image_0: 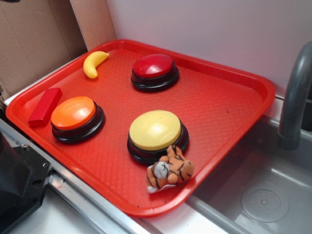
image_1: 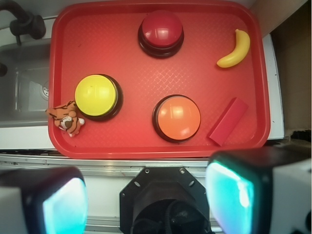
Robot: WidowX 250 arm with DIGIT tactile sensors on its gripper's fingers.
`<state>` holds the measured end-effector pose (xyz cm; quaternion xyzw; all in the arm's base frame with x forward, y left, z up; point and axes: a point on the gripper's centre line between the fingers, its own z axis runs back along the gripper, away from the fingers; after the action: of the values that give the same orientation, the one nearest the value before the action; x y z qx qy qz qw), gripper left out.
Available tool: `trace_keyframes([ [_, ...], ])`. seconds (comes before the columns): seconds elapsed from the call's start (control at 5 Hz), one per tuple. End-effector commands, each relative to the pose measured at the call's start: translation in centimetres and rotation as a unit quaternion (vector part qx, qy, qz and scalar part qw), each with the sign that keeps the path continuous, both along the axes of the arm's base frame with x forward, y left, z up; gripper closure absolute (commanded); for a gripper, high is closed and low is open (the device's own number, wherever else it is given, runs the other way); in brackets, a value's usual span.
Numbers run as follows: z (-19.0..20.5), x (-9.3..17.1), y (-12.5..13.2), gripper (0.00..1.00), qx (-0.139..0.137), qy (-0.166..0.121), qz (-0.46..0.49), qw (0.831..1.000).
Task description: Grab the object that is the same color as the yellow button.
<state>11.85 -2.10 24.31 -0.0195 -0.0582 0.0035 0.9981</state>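
Note:
A small yellow toy banana (image_0: pixel 94 63) (image_1: pixel 235 49), the object, lies at the far left corner of the red tray (image_0: pixel 219 97) (image_1: pixel 126 58). The yellow button (image_0: pixel 156 130) (image_1: pixel 97 95) stands near the tray's front on a black base. My gripper (image_1: pixel 148 202) shows only in the wrist view, high above the tray's near edge and over the robot's black base. It is open, its two teal pads (image_1: pixel 231 197) wide apart with nothing between them. The banana is far from the gripper.
An orange button (image_0: pixel 75 114) (image_1: pixel 177 117), a red button (image_0: pixel 154 68) (image_1: pixel 161 30), a red block (image_0: pixel 45 106) (image_1: pixel 227 121) and a plush tiger (image_0: pixel 169 170) (image_1: pixel 66 118) also sit on the tray. A grey sink (image_0: pixel 263 190) with a faucet (image_0: pixel 295 97) lies to the right.

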Motion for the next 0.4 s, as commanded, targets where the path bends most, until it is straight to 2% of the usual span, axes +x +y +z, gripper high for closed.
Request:
trace_keyframes([
  [0.0, 0.0, 0.0, 0.0, 0.00, 0.000, 0.000, 0.000, 1.000],
  [0.2, -0.8, 2.6, 1.1, 0.00, -0.010, -0.028, 0.115, 0.993],
])
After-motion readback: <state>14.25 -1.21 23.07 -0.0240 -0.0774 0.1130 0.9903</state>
